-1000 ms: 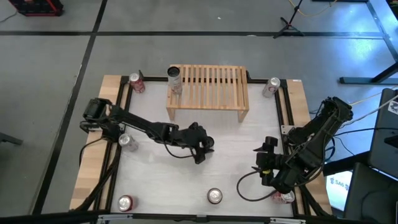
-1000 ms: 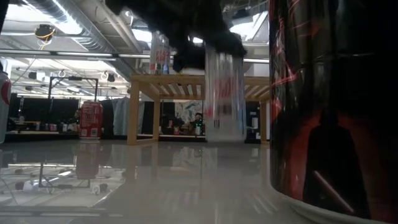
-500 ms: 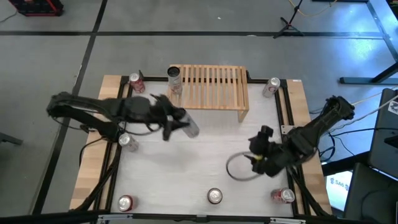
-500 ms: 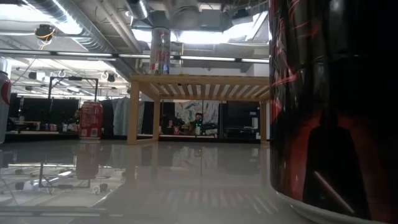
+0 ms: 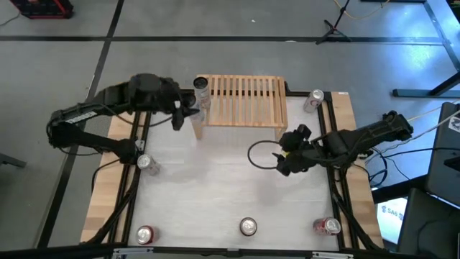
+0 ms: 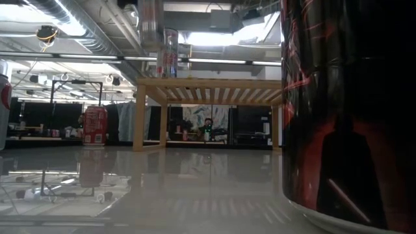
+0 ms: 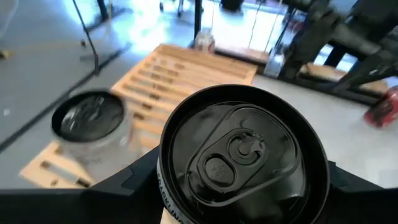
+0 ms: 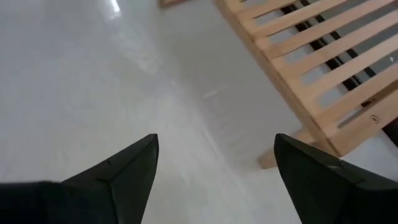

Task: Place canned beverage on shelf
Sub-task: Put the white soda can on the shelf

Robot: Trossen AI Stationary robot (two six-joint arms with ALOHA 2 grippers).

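White bench (image 5: 215, 187) under you, shelf (image 5: 244, 101) at its far edge. Your left gripper (image 5: 181, 114) has its fingers clamped on a can (image 7: 241, 155) beside the shelf's corner, near the can already standing there (image 5: 201, 90). Next, carry it over a free slat and lower. Right gripper (image 5: 287, 155) waits nearby, fingers spread.

1 low pale-wood slatted shelf (image 5: 244, 101); 2 dark jointed robot arms, left arm (image 5: 93, 115) & right arm (image 5: 359, 140).

Cylindrical metal drink cans, 6 seen from above: 1 silver can on shelf (image 5: 201, 86), 5 on white tabletop (image 5: 215, 194) ( (image 5: 313, 101), (image 5: 147, 164), (image 5: 145, 234), (image 5: 248, 227), (image 5: 330, 227)). Plus 1 black-lidded can (image 7: 242, 155) in left wrist cam, 1 red can (image 6: 95, 125) in low cam, approx 8 total.
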